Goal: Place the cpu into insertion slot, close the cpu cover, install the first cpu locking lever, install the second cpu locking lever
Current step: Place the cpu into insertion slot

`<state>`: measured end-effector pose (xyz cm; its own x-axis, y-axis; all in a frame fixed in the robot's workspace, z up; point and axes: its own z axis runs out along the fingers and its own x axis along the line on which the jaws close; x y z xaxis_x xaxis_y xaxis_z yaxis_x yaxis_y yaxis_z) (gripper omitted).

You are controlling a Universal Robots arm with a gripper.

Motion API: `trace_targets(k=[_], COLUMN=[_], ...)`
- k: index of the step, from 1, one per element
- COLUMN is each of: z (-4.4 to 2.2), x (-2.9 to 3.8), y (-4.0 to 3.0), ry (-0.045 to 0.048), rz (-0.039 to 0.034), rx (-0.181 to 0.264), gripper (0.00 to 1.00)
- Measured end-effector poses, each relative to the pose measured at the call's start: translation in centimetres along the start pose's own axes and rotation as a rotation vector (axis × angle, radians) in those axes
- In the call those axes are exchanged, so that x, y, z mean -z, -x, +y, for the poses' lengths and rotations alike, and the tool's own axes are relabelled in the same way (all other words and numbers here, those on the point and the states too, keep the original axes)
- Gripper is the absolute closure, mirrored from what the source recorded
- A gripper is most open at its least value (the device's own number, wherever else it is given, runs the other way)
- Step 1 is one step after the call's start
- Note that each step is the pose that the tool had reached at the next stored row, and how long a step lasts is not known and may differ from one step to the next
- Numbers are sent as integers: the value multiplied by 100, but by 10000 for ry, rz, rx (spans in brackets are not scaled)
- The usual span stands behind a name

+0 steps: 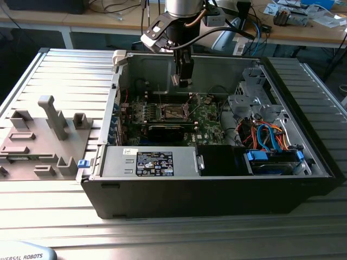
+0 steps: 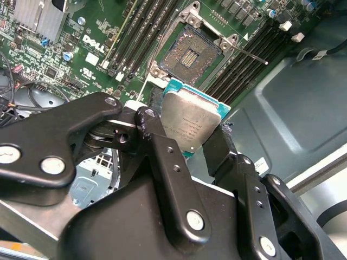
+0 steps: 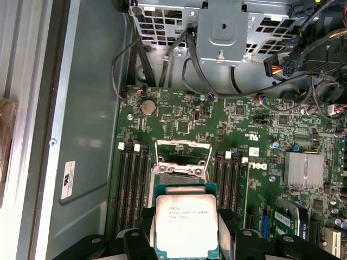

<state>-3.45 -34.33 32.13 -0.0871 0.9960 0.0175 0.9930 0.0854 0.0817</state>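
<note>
**Chip held over its slot, not in yet**

On the exterior view's left lies a grey tray [image 1: 32, 154] with grey blocks standing on it. Just beside it sits the big black computer box [image 1: 217, 200], open on top. At the front of the box is a metal box with a label [image 1: 152, 162]. Behind that lies the green board [image 1: 209, 120]. On the exterior view's right, the box has a metal cage [image 1: 255, 100] and blue and orange wires [image 1: 268, 135] near it.

The gripper [image 1: 183, 81] hangs inside the computer box, above the green board. In both wrist views its two black fingers [image 2: 154, 141] pinch the cpu [image 2: 192, 122] by its edges. The cpu is up in the air, near the insertion slot [image 2: 190, 54] but not touching it. The slot is open, with nothing in it, and a thin lever [image 2: 250, 55] sticks out beside it.

I think this is the first step, putting the cpu in. The cover and both levers are not done yet. To go in well, the cpu needs to sit straight over the slot, edge to edge, and come down softly.
</note>
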Motion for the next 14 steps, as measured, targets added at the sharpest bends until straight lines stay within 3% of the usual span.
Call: trace_targets(k=[14], z=[0], x=[-5], y=[0], ry=[5], rz=[-25], rx=[-312], gripper=[46])
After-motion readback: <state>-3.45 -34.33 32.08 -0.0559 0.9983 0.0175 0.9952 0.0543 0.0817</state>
